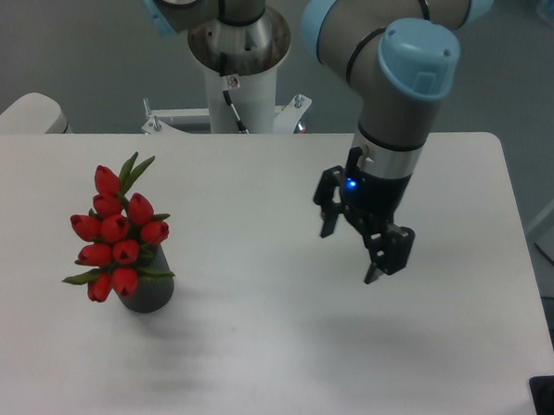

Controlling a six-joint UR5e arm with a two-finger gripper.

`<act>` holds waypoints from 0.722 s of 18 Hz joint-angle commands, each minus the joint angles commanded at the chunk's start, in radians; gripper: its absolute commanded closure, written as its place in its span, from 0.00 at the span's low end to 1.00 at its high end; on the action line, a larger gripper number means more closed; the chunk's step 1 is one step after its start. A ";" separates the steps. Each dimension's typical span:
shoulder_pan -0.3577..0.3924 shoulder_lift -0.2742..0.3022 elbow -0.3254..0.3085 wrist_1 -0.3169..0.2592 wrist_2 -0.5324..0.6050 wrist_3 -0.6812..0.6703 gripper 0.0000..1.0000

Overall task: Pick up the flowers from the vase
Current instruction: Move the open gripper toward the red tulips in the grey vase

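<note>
The flowers, a bunch of red tulip buds with green leaves, stand in the vase, a small dark grey cylinder at the left of the white table. The buds cover most of the vase's top. My gripper hangs above the table's middle right, far to the right of the flowers. It is open, its two black fingers spread apart with nothing between them.
The white table reaches well past the vase at the front and left. The robot's white base column stands behind the table's far edge. A pale rounded object sits off the far left corner.
</note>
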 joint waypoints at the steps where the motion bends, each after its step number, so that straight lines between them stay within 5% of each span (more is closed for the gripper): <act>1: -0.003 0.015 -0.018 0.022 -0.012 -0.018 0.00; 8: -0.008 0.150 -0.271 0.057 -0.106 -0.084 0.00; 13: -0.017 0.141 -0.298 0.065 -0.235 -0.224 0.00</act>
